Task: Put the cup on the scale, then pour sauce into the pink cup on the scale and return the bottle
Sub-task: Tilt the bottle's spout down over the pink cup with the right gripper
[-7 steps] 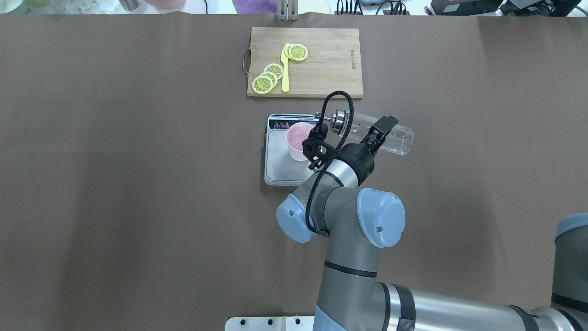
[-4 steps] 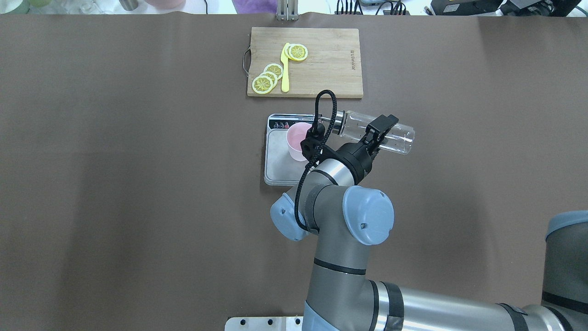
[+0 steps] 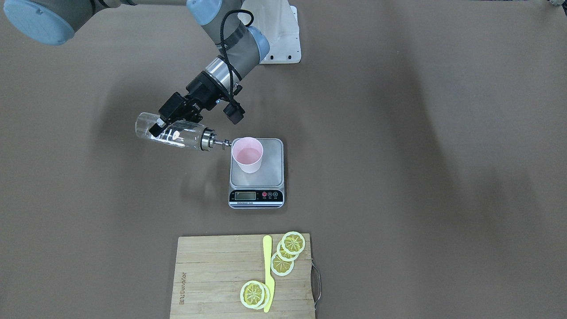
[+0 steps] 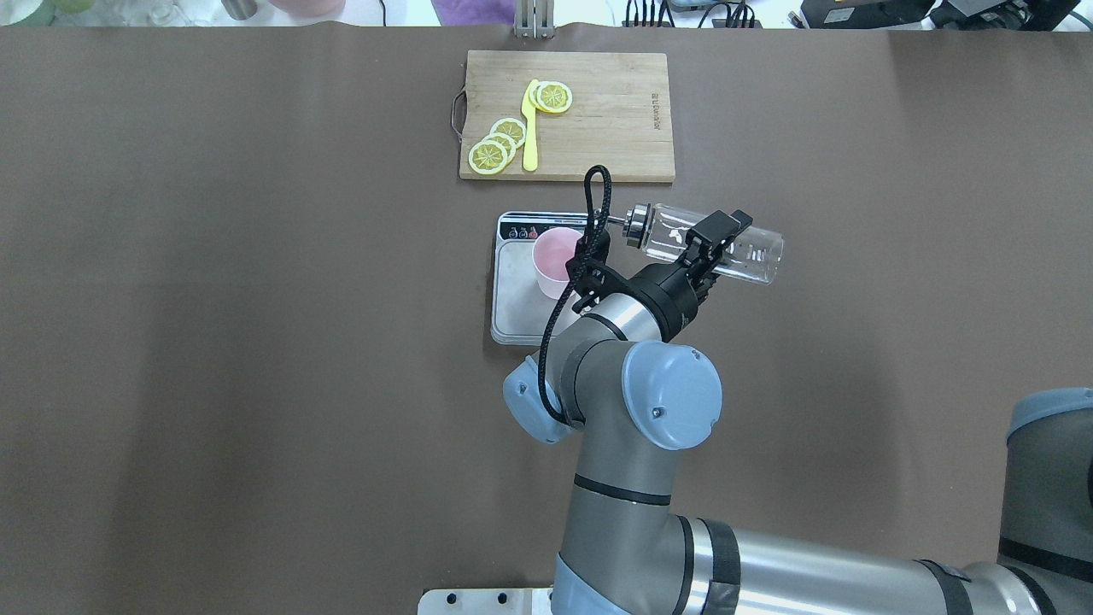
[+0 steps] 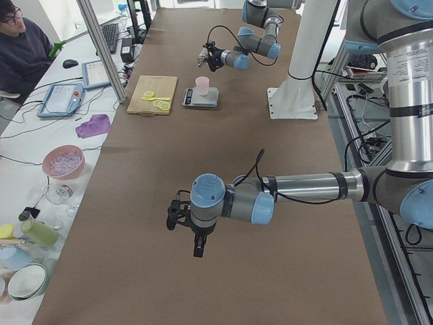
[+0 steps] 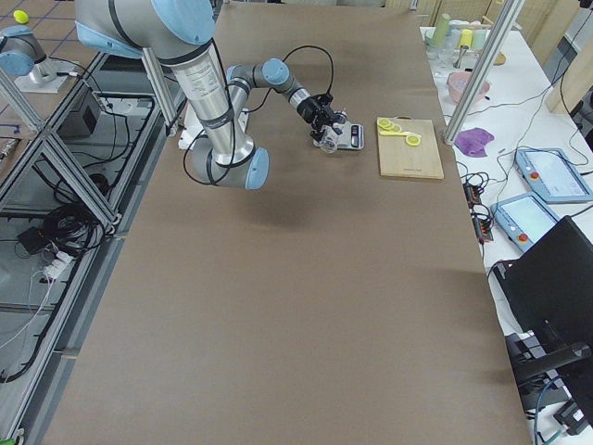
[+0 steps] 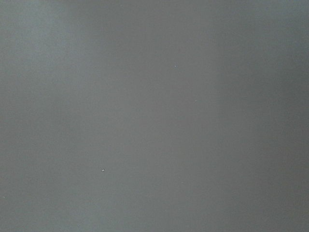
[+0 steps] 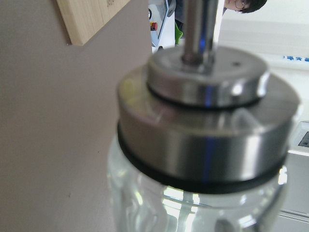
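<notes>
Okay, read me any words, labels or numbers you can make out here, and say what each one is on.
Nothing can be quoted with confidence.
cutting board: a printed brand mark near one corner, too blurred to read.
scale: small print under the LCD and marks on the buttons, too small to read; no digits legible.
bottle and cup: no lettering visible.

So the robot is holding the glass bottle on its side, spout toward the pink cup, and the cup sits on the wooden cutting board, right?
Not quite. The cup stands on the scale, not on the cutting board, as the front-facing view shows. The rest holds: the right gripper holds the bottle on its side, spout toward the cup.
</notes>
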Robot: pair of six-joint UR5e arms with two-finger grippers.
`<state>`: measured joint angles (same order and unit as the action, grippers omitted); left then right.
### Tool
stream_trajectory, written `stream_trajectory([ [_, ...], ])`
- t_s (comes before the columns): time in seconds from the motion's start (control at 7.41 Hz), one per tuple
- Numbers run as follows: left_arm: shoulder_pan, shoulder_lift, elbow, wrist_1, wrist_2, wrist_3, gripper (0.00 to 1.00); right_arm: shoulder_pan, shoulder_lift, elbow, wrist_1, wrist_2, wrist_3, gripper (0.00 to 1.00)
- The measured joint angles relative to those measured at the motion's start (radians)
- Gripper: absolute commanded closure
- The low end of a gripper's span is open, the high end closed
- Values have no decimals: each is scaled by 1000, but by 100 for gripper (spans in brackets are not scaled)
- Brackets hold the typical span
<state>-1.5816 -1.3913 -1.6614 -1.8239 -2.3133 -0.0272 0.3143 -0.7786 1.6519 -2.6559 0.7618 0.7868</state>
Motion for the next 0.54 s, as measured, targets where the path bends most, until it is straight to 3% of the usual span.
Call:
stream_trajectory([
  [0.54,0,0,-1,0,-1,1,2,0,54,-72,-88,2,65,100],
])
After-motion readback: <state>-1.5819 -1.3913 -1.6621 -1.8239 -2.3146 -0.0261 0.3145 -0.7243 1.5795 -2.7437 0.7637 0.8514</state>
